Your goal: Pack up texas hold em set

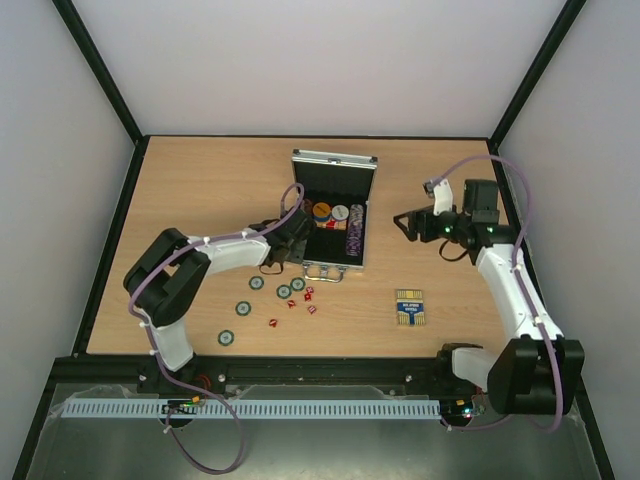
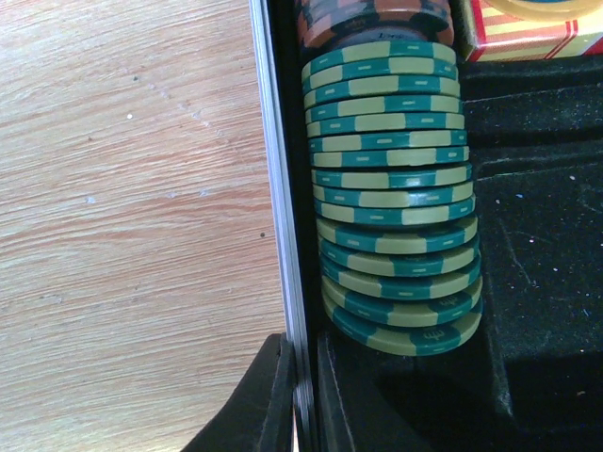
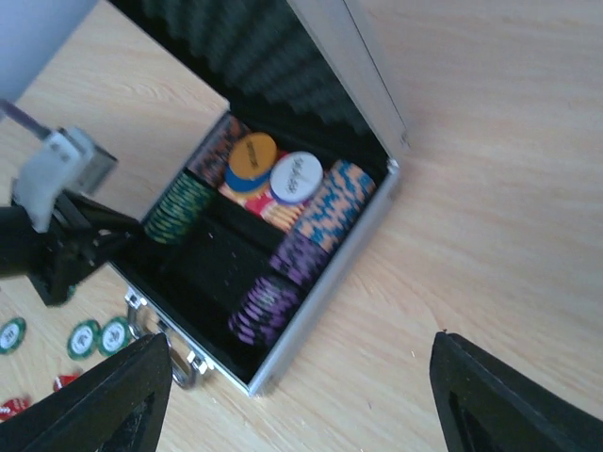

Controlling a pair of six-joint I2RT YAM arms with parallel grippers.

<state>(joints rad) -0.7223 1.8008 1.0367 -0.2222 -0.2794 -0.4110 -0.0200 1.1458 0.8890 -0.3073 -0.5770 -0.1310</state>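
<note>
The silver case [image 1: 334,168] sits open mid-table, lid toward 12 o'clock. The left gripper [image 1: 293,243], clenched on its 9 o'clock wall, could drag it and spill the stacked chips [image 2: 391,188]. The right gripper [image 1: 404,224] hangs released, empty, at 3 o'clock. The card deck box [image 1: 410,306] at 5 o'clock, and the loose chips [image 1: 256,283] and dice [image 1: 304,297] at 7, lie outside; the dice may slip a pinch.

Count on inspection: one aluminium case [image 1: 335,157]; one card deck box [image 1: 410,306] at 4 o'clock from it; five loose green chips [image 1: 256,283] and five red dice [image 1: 309,291], both at 7 o'clock from it. Inside the case, three chips lie flat, one orange chip [image 3: 252,155], one blue chip and one white chip [image 3: 296,176]. Five chip rows stand on edge: one green row [image 3: 179,207], one dark row [image 3: 221,141], one orange-and-blue row [image 3: 334,202] and two purple rows [image 3: 301,254].
</note>
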